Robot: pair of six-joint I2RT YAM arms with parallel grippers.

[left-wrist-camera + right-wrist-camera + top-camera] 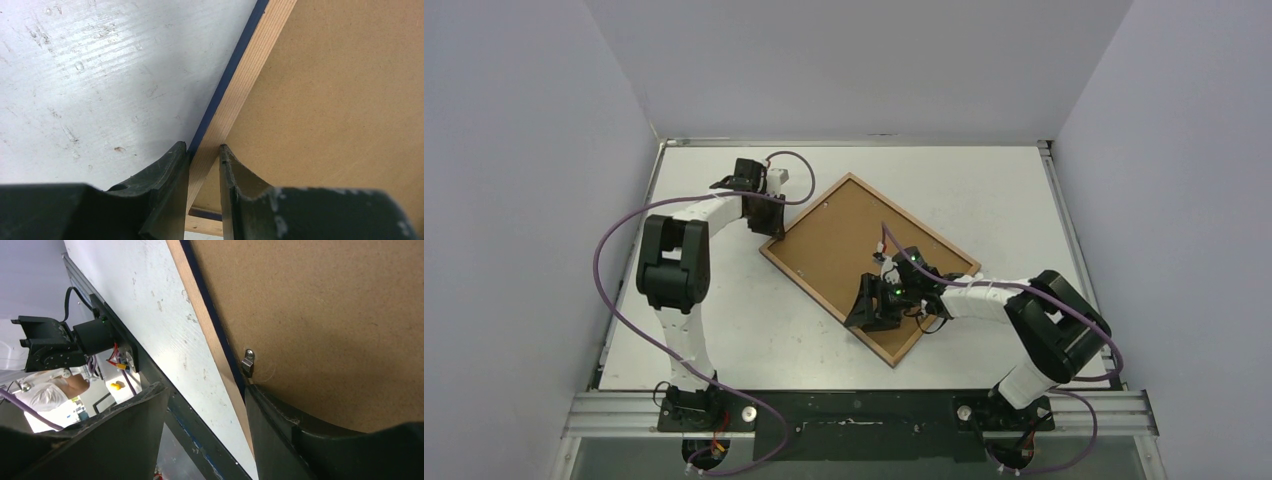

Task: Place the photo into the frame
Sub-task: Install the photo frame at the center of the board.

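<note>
Item: frame [914,222], large, thin and rectangular, lying face-down and diagonal on the white table [724,320]; light wood back uppermost, navy front edge showing along the rim. Contents: brown backing board [844,245] set inside the wood border, filling the opening. Photo: not visible in any view; whether it lies beneath the board cannot be told. Left gripper [204,150]: at the frame's far-left corner, jaws closed narrowly on the wood rail, one finger on the table side and one on the board side, steadying the piece. Right gripper [204,390]: at the near edge, jaws standing wide and holding nothing; one finger rests on the board just beside a small metal retaining tab [248,362], the other hangs out past the rail over the table. Step in hand, by judgement: working the tabs that hold the board in. Next move calls for a fingertip placed squarely against the tab and a short sideways push, while the left grip keeps the frame from sliding.
</note>
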